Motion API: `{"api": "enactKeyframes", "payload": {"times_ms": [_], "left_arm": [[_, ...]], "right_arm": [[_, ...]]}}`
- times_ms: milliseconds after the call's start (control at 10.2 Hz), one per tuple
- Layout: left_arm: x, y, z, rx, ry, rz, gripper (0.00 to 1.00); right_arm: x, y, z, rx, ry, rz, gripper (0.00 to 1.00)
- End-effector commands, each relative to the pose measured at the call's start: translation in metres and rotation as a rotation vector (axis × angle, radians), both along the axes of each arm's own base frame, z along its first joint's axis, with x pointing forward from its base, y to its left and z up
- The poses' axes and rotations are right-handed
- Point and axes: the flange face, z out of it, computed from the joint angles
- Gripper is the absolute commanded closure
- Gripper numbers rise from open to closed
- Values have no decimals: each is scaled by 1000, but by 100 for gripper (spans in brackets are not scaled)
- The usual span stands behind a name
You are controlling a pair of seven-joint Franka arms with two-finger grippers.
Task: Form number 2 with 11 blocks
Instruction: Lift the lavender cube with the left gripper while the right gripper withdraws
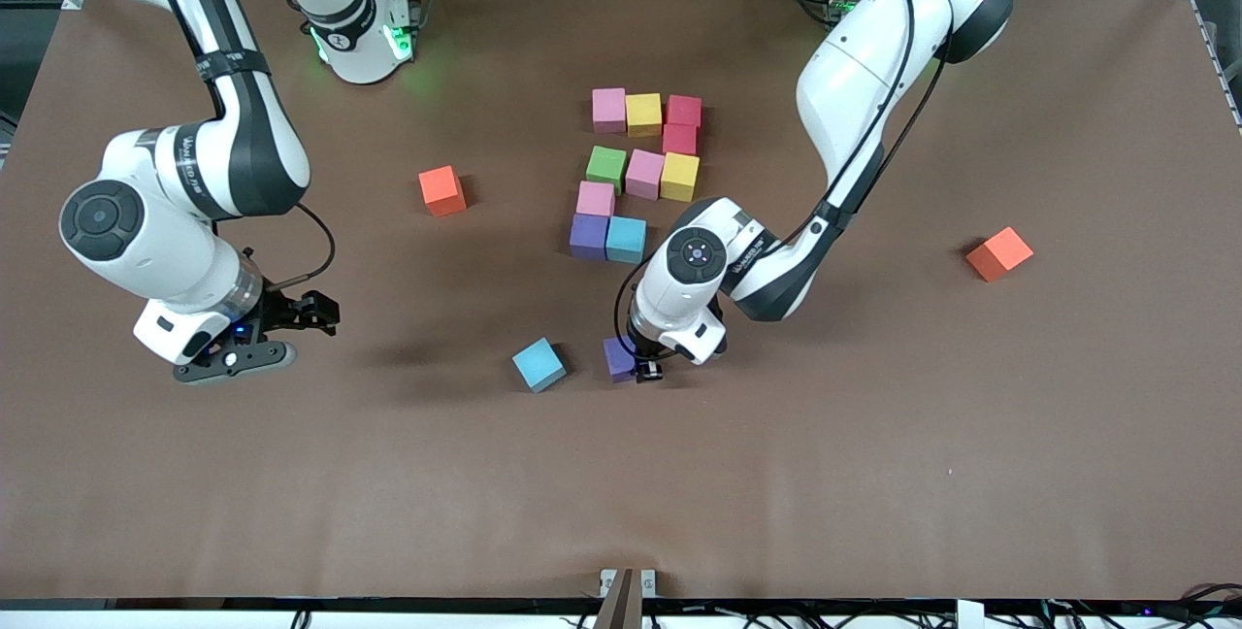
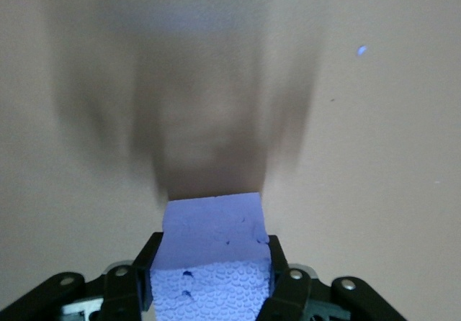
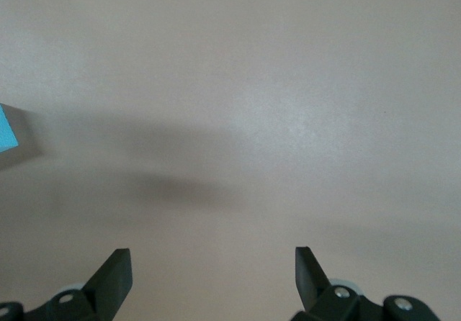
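My left gripper is shut on a purple block down at the table surface, nearer the front camera than the cube group. That group is several touching blocks: pink, yellow and red in the top row, red under it, then green, pink and yellow, then pink, then purple and light blue. A loose light blue block lies beside the held one. My right gripper waits open over bare table toward the right arm's end.
Two orange cubes lie apart from the group: one toward the right arm's end, one toward the left arm's end. The brown table is bare along the edge nearest the front camera.
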Motion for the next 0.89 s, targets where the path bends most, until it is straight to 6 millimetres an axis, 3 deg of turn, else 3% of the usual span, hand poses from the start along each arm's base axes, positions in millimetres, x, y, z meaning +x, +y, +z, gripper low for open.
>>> {"api": "enactKeyframes", "payload": {"times_ms": [0, 197, 394, 492, 689, 788], "left_arm": [[-3, 9, 24, 36, 33, -36, 100], [-11, 16, 29, 40, 109, -85, 100], [-46, 24, 40, 51, 147, -150, 100], [-62, 30, 48, 41, 143, -181, 100], [-79, 46, 53, 58, 145, -213, 100], [-89, 51, 50, 73, 147, -231, 100]], "right_arm": [[-7, -41, 38, -4, -32, -45, 0], [-19, -74, 81, 16, -56, -71, 0], [-39, -107, 130, 98, -87, -163, 0], [-47, -108, 155, 113, -122, -166, 0], [-74, -146, 196, 109, -45, -220, 0], [-81, -156, 232, 90, -36, -226, 0]]}}
